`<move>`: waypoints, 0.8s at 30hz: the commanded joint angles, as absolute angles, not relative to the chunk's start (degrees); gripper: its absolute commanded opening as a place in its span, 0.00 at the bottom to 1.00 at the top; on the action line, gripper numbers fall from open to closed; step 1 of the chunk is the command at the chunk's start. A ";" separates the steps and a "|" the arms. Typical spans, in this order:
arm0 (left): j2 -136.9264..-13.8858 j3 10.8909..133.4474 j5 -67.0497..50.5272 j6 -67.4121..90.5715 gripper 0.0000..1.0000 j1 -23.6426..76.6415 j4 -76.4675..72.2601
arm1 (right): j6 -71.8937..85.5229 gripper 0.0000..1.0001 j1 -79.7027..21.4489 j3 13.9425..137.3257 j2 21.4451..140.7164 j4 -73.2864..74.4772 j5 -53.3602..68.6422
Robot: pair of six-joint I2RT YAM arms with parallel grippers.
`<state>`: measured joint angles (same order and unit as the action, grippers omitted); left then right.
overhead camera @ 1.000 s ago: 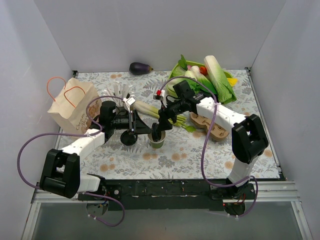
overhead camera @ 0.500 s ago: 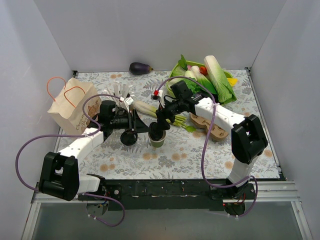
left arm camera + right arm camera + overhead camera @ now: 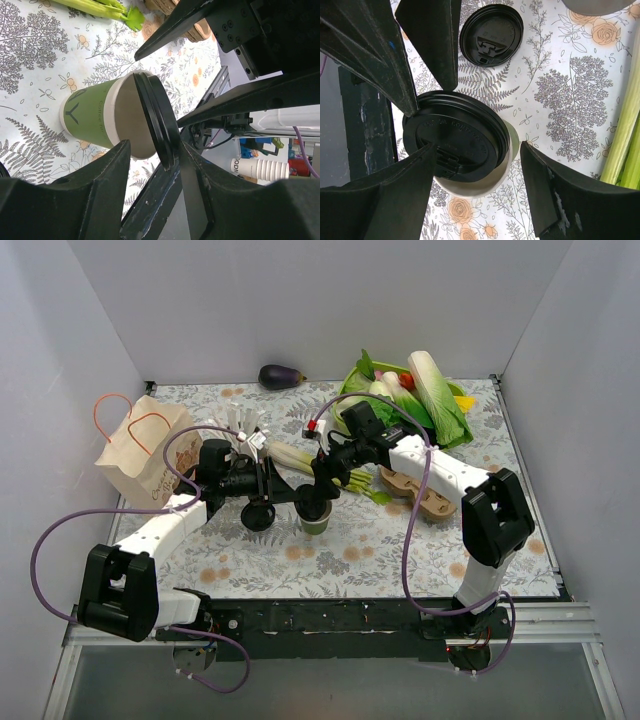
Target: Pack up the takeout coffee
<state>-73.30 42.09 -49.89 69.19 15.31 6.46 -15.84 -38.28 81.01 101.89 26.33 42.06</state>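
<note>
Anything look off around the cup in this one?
Yes. The lid sits skewed on the cup, tilted and off-centre, leaving the cream rim bare on one side. A second lid lies on the table beside it.

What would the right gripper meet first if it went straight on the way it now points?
The black lid lying askew on the takeout coffee. The right gripper points down at it, fingers apart either side; depth is unclear.
</note>
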 commanded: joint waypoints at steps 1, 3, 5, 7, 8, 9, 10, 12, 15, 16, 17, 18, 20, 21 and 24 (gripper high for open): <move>-72.51 42.63 -48.43 68.38 0.42 15.03 6.94 | -14.77 0.75 -38.58 83.32 102.83 24.35 42.10; -72.51 42.01 -48.51 68.82 0.41 14.94 6.16 | -14.68 0.75 -38.58 83.32 103.01 24.26 42.19; -72.68 41.31 -48.87 69.60 0.40 15.03 5.37 | -14.59 0.74 -38.50 83.32 103.18 24.26 42.19; -72.95 41.22 -48.96 69.78 0.39 15.03 4.57 | -14.50 0.74 -38.58 83.41 103.18 24.26 42.10; -73.12 41.31 -48.61 69.61 0.39 15.03 4.57 | -14.50 0.74 -38.50 83.50 103.27 24.43 42.01; -73.21 41.48 -48.17 69.35 0.38 15.03 5.18 | -14.50 0.74 -38.58 83.58 103.27 24.43 42.01; -73.47 41.75 -47.47 69.00 0.38 15.03 5.62 | -14.50 0.74 -38.58 83.67 103.27 24.52 42.01; -73.57 41.92 -47.02 68.38 0.38 15.03 6.15 | -14.41 0.74 -38.58 83.85 103.27 24.52 42.01; -74.00 41.92 -47.28 68.47 0.38 15.03 5.80 | -14.33 0.74 -38.58 83.85 103.36 24.52 41.92; -74.18 41.75 -47.46 68.64 0.38 15.03 5.71 | -14.33 0.74 -38.58 83.85 103.36 24.52 41.84; -74.27 41.75 -47.46 68.64 0.38 15.03 5.71 | -14.33 0.74 -38.58 83.76 103.36 24.52 41.84; -74.35 41.66 -47.46 68.73 0.38 15.03 5.36 | -14.24 0.74 -38.58 83.76 103.36 24.52 41.84; -74.36 41.05 -47.46 68.64 0.39 15.03 5.27 | -14.06 0.74 -38.58 83.76 103.45 24.52 41.84; -74.27 40.78 -47.46 68.82 0.39 15.03 4.58 | -14.06 0.74 -38.58 83.67 103.45 24.52 41.75; -73.57 38.42 -47.55 70.48 0.39 15.03 2.47 | -14.15 0.74 -38.58 83.67 103.54 24.61 41.49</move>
<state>-74.67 40.95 -47.57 69.65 15.31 5.08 -14.74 -38.28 81.36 102.76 25.54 41.63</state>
